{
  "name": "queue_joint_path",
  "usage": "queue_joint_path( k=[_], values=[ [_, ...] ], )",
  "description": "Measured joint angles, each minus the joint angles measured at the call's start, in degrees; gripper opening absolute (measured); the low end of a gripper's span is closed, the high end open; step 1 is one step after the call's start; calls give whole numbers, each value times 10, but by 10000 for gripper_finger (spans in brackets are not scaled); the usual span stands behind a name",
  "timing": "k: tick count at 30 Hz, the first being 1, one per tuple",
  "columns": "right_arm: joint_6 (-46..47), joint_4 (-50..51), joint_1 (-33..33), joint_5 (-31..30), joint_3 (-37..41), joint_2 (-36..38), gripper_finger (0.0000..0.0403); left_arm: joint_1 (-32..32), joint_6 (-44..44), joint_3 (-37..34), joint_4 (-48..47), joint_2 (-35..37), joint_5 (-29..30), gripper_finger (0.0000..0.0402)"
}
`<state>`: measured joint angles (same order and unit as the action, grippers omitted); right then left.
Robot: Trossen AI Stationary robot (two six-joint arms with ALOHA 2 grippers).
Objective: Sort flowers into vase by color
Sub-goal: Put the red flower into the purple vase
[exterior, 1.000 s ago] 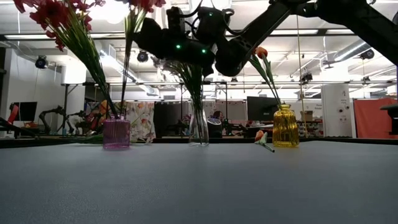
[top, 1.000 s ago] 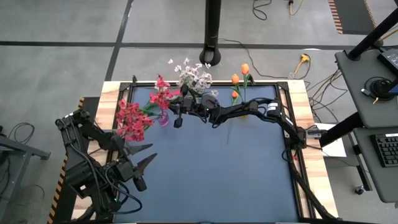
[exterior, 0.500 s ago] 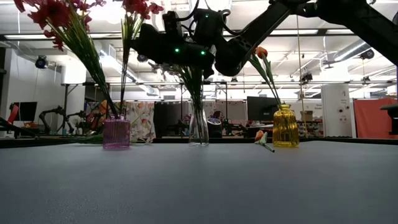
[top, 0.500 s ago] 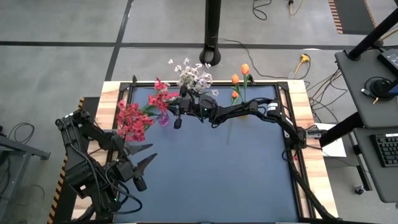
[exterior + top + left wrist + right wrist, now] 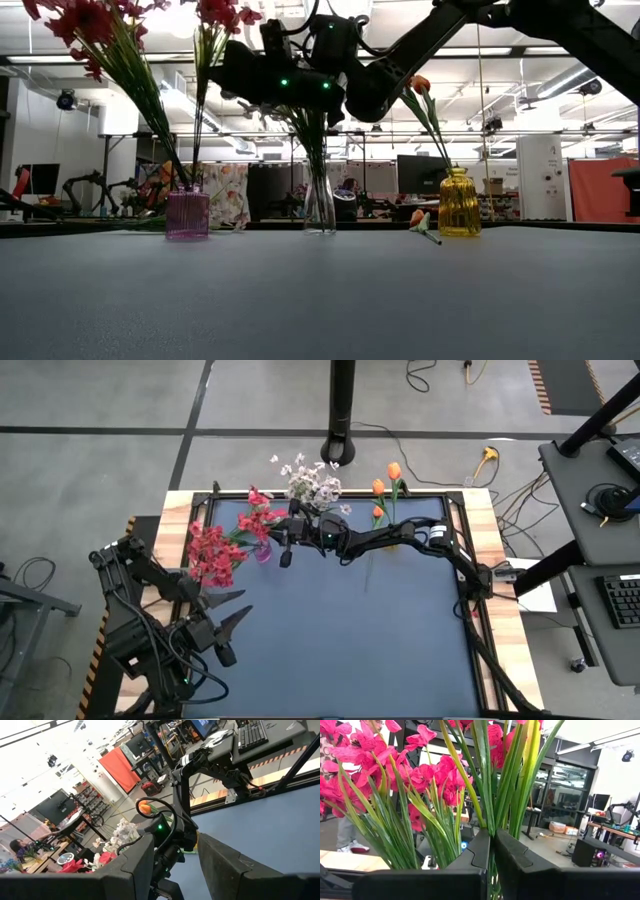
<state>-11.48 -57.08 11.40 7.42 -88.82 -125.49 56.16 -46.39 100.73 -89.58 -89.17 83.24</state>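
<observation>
Above pink vase (image 5: 187, 214), right gripper (image 5: 491, 845) clamped on red spray (image 5: 214, 40), lowered slightly vs 1 s ago, left gripper (image 5: 228, 612) spread, idle.

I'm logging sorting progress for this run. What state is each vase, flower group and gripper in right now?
Pink vase: upright, holds red sprays.
Clear vase: upright, holds white-pink sprays.
Yellow vase: upright, holds orange tulip stems.
Orange bud: lying on the table beside the yellow vase.
Red spray: clamped, stem down in the pink vase.
Right gripper: shut on the red spray.
Left gripper: part open, empty, waiting at the table's near left.
</observation>
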Motion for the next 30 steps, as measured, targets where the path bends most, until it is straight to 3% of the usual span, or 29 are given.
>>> queue_joint_path(
  k=[30],
  values=[
    [0,55,-11,0,0,0,225,0,0,0,0,0,2,137]
  ],
)
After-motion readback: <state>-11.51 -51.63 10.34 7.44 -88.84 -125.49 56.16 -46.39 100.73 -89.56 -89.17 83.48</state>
